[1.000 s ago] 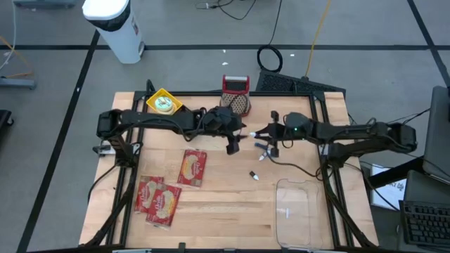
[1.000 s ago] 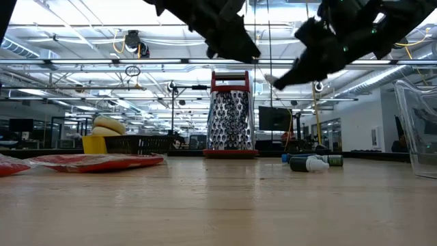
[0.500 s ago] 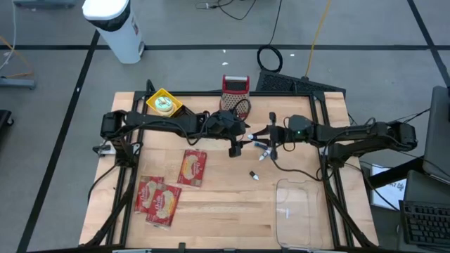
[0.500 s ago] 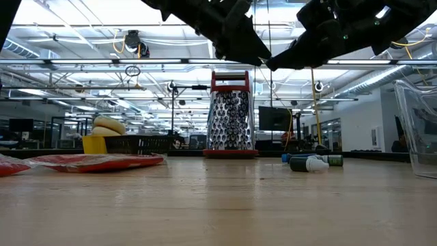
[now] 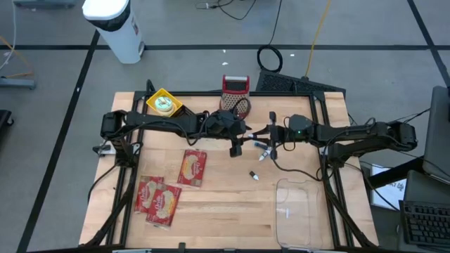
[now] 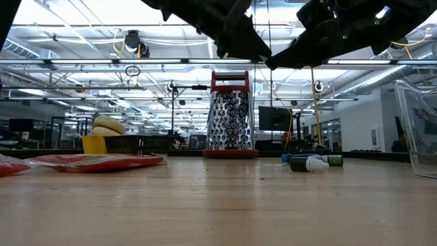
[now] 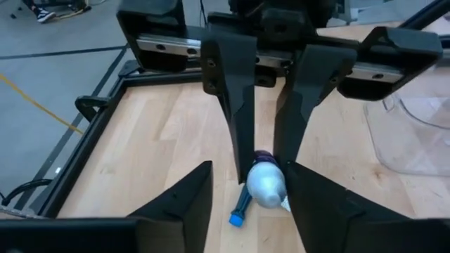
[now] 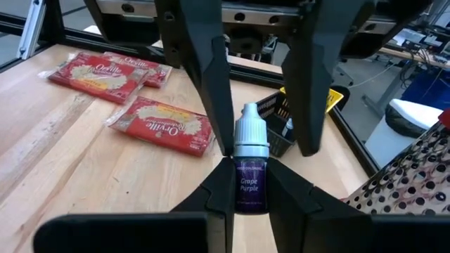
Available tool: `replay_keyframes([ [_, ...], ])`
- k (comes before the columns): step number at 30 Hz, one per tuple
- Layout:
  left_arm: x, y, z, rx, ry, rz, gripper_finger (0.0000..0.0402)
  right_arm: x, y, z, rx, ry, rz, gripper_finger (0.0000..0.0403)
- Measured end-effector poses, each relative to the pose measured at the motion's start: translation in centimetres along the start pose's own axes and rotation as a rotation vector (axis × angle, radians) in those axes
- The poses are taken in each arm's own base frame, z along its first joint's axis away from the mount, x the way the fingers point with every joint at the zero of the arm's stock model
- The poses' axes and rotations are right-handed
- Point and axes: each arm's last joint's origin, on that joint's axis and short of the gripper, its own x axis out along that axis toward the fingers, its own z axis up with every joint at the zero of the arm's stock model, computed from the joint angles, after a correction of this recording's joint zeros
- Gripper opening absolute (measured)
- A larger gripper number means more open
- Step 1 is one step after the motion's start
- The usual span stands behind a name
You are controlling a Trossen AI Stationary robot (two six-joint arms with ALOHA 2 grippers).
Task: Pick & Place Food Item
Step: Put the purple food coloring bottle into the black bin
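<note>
I am mid-handover above the middle of the worktop (image 5: pixel 211 211): my right end effector (image 8: pixel 249 179) is clamped on a small dropper bottle labelled "Grape Purple" (image 8: pixel 250 172), held up in the air, cap pointing at my left arm. My left end effector (image 7: pixel 266 158) stands partly open, its fingers (image 8: pixel 211 91) either side of the cap, not clearly gripping. Next, I judge, the left must close firmly before the right lets go, then carry it toward the basket.

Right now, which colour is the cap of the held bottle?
White; the bottle shows best in the right wrist view.
</note>
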Motion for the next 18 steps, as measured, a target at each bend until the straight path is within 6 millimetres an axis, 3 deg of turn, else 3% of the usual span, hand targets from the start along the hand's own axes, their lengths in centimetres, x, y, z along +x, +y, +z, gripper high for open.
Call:
replay_keyframes([
  [10,-0.01,-0.05,-0.06,-0.022,0.001,-0.046,0.0096,0.0,-0.01,0.06,-0.001,-0.006,-0.001,0.0046],
  [18,-0.03,-0.05,-0.15,-0.025,0.013,-0.039,0.0083,0.01,-0.02,0.06,-0.006,-0.007,-0.002,0.0046],
])
